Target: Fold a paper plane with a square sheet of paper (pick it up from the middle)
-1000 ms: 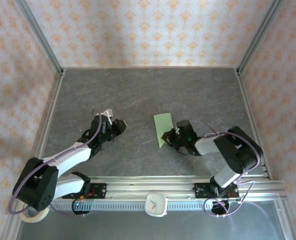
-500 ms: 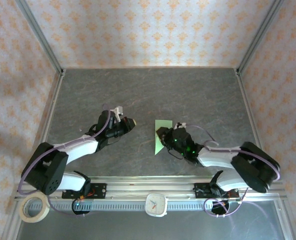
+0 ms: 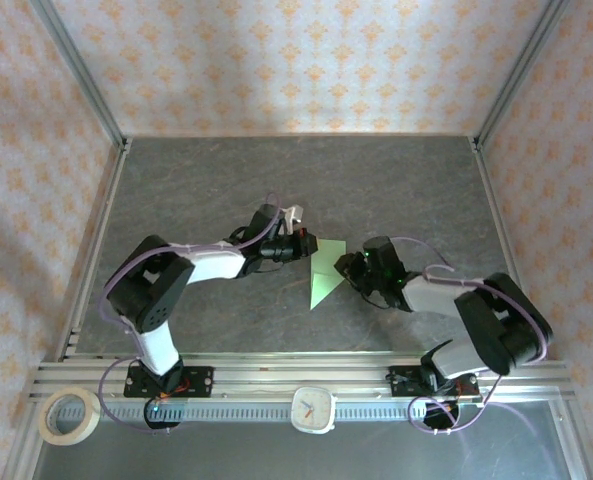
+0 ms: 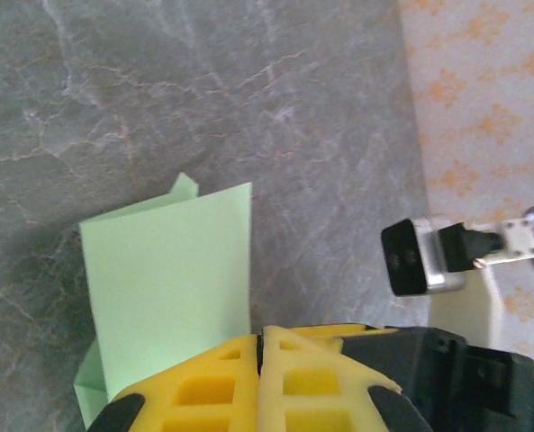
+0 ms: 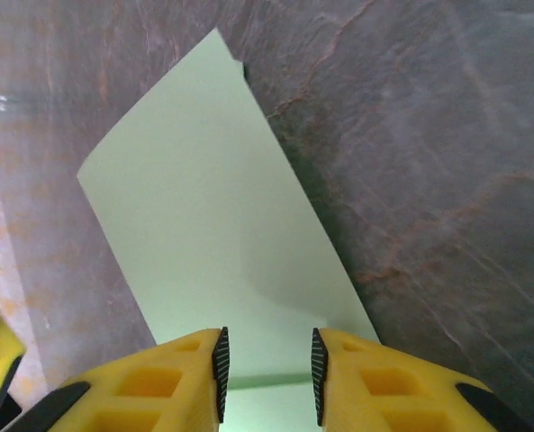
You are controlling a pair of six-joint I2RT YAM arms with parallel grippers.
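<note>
Left gripper (image 4: pixel 260 346) first: its yellow fingers are pressed flat together, with no gap along the seam. On its wrist camera they sit over the near edge of the paper (image 4: pixel 167 270). Whether they are pressing on it or nipping a layer, I cannot tell from here. The paper is pale green and folded. One flat panel faces the camera, a small corner of another layer pokes out at its top left, and a sliver shows at the bottom left.

Over to the right gripper (image 5: pixel 267 346) — its fingers stand apart with a clear gap between them, and the green paper runs straight down into that gap. I cannot tell whether the pads touch it. A dark shadow lies along the paper's right edge on this camera.

From overhead, the paper sits near the middle of the table (image 3: pixel 206 180), a touch right of centre. It is wide at the far end and narrows to a point toward the arms' bases. The left arm stretches in from the near left and the right one comes in from the near right — the paper lies between the two. By the near rail I see a roll of tape (image 3: pixel 64 418) and a small clock (image 3: pixel 313 408).
</note>
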